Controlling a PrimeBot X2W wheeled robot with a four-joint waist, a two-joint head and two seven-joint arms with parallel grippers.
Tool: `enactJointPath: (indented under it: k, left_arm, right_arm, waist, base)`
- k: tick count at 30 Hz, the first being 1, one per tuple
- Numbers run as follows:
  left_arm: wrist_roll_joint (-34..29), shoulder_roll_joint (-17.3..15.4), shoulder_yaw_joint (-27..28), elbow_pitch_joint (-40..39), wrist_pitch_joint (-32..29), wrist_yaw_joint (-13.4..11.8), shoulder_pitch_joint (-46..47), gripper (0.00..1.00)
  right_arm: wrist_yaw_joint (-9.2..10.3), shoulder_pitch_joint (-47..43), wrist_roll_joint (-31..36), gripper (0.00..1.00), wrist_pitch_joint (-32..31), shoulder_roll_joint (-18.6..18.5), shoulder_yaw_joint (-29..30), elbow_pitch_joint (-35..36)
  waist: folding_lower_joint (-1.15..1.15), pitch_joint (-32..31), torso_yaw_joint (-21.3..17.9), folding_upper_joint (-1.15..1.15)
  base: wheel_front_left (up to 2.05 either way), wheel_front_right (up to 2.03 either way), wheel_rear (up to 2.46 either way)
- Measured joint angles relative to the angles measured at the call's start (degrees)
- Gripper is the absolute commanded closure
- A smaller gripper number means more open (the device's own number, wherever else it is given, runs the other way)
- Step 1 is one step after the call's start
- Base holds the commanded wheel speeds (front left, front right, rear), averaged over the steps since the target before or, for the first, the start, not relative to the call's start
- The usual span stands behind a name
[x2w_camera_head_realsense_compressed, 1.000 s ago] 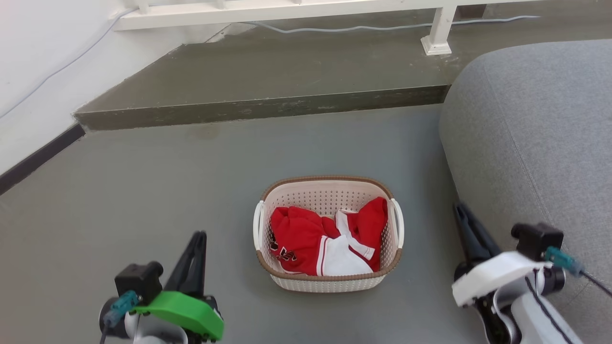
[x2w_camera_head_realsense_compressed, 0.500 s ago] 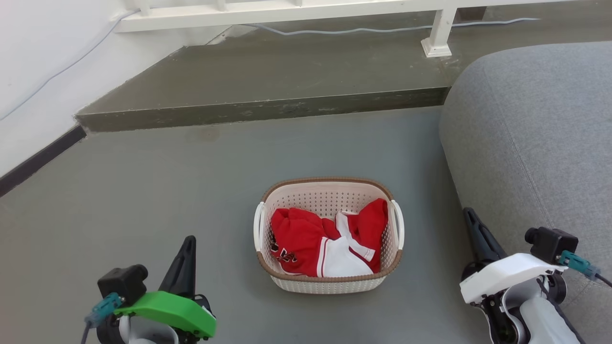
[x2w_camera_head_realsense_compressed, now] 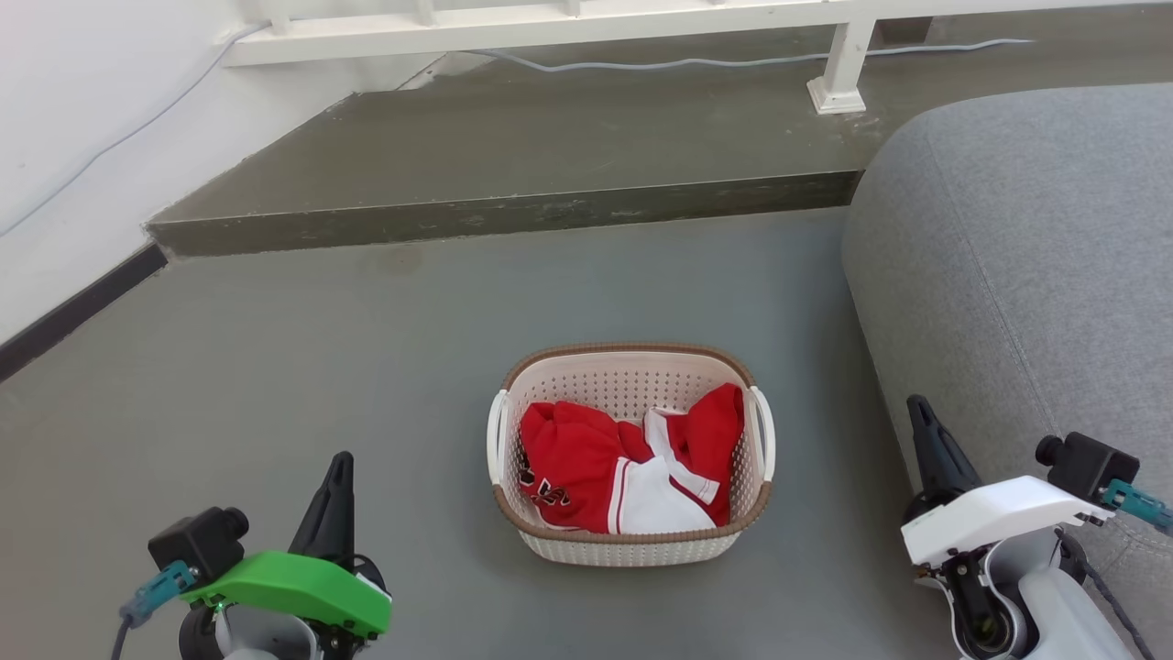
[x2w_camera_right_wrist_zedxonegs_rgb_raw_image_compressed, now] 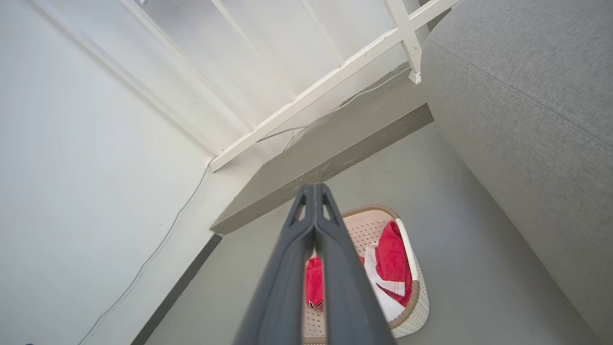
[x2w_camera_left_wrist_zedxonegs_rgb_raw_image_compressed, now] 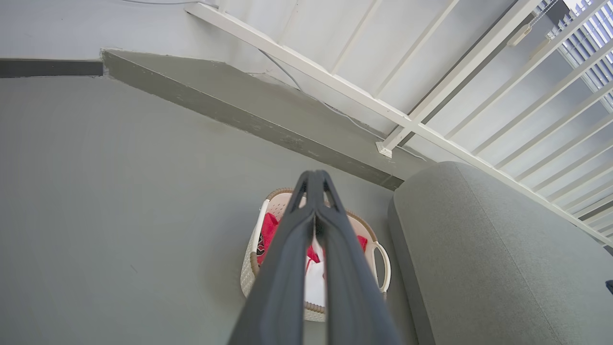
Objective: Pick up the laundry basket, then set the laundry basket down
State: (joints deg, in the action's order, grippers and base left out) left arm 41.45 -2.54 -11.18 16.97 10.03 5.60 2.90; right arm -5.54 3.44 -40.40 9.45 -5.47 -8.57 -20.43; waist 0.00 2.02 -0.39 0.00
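The laundry basket (x2w_camera_head_realsense_compressed: 632,376) stands on the grey floor, cream with perforated walls, a brown rim and white side handles, holding red and white clothes (x2w_camera_head_realsense_compressed: 623,458). My left gripper (x2w_camera_head_realsense_compressed: 339,461) is shut, down at the lower left, well apart from the basket. At the lower right my right gripper (x2w_camera_head_realsense_compressed: 916,405) is shut too, between the basket and the sofa. In the left wrist view the shut left gripper (x2w_camera_left_wrist_zedxonegs_rgb_raw_image_compressed: 314,175) partly hides the basket (x2w_camera_left_wrist_zedxonegs_rgb_raw_image_compressed: 378,254). The right wrist view has the right gripper (x2w_camera_right_wrist_zedxonegs_rgb_raw_image_compressed: 312,188) shut in front of the basket (x2w_camera_right_wrist_zedxonegs_rgb_raw_image_compressed: 416,297).
A grey sofa (x2w_camera_head_realsense_compressed: 1035,257) fills the right side, close to the basket. A raised floor step (x2w_camera_head_realsense_compressed: 495,215) runs across behind it, with a white railing (x2w_camera_head_realsense_compressed: 550,18) and a cable (x2w_camera_head_realsense_compressed: 733,60). A white wall with dark skirting (x2w_camera_head_realsense_compressed: 73,302) borders the left.
Both grippers have drawn back toward the bottom corners of the head view, away from the basket. The basket has stayed in place on the floor.
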Motion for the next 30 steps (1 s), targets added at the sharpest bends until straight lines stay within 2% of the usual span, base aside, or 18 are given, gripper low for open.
enactJointPath:
  k: [30]
  left_arm:
    - [17.0, 0.0, 4.8, -0.4, -5.4, 0.5, 0.0, 1.00]
  right_arm:
    - [-0.43, 0.0, -17.1, 1.00, -5.3, 1.1, 5.4, 1.3]
  waist:
    - [0.00, -0.6, 0.1, 0.00]
  base:
    - [0.00, 0.00, 0.00]
